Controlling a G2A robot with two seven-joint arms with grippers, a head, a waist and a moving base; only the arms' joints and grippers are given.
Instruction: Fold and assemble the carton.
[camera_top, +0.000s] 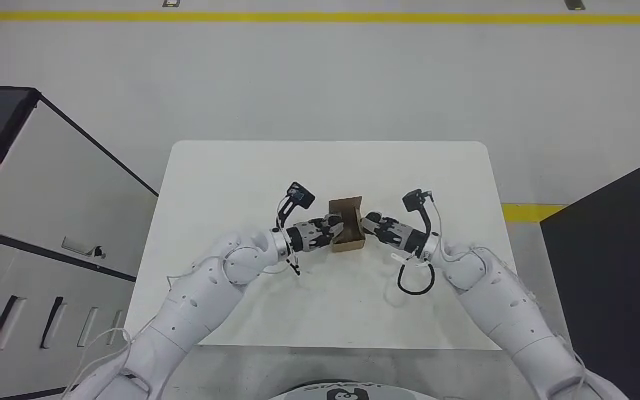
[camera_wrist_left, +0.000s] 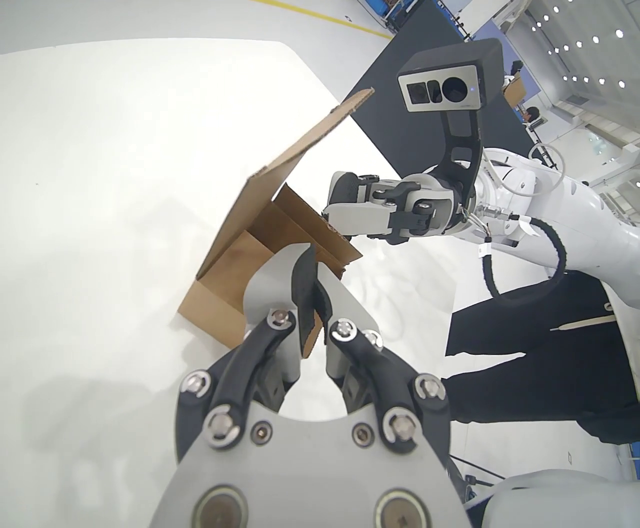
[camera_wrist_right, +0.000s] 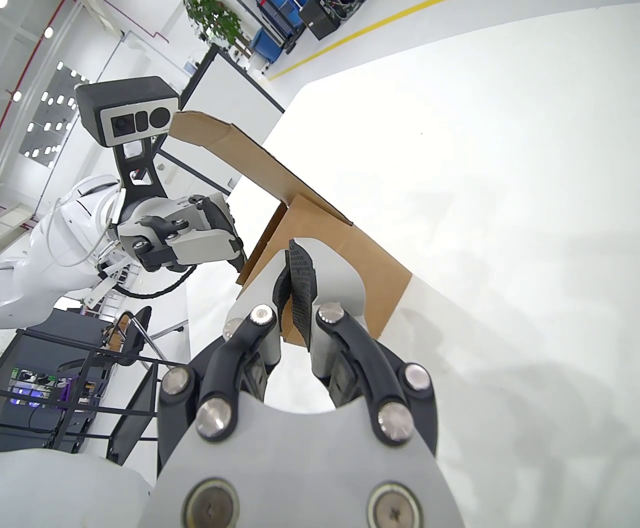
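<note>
My left pincer (camera_wrist_left: 312, 272) is narrow, pinched on the left wall of the carton (camera_wrist_left: 225, 270); the carton sits open-topped at the middle of the table (camera_top: 230, 180), between my two wrists, with its tall flap (camera_wrist_left: 295, 160) raised on the far side; my right pincer (camera_wrist_right: 296, 270) is narrow too, nipped on the opposite wall.

I judge the step in hand to be squaring the walls before the flaps are brought in. To do it well I should hold both grips level and press evenly, so that the base lies flat on the table and the box does not skew; when one side lets go to fold, the other should hold firm, or the light card will likely slide.

The tall flap is what stands in the way; it rises above the opening, and a wrist could knock it on the way over.

Around me: a grey cabinet (camera_top: 60, 200) off the table's left edge, well apart from the carton; a black cable loop (camera_top: 401, 280) by my right wrist, near enough to snag a flap; a dark partition (camera_top: 600, 270) off the right edge, also well apart.
</note>
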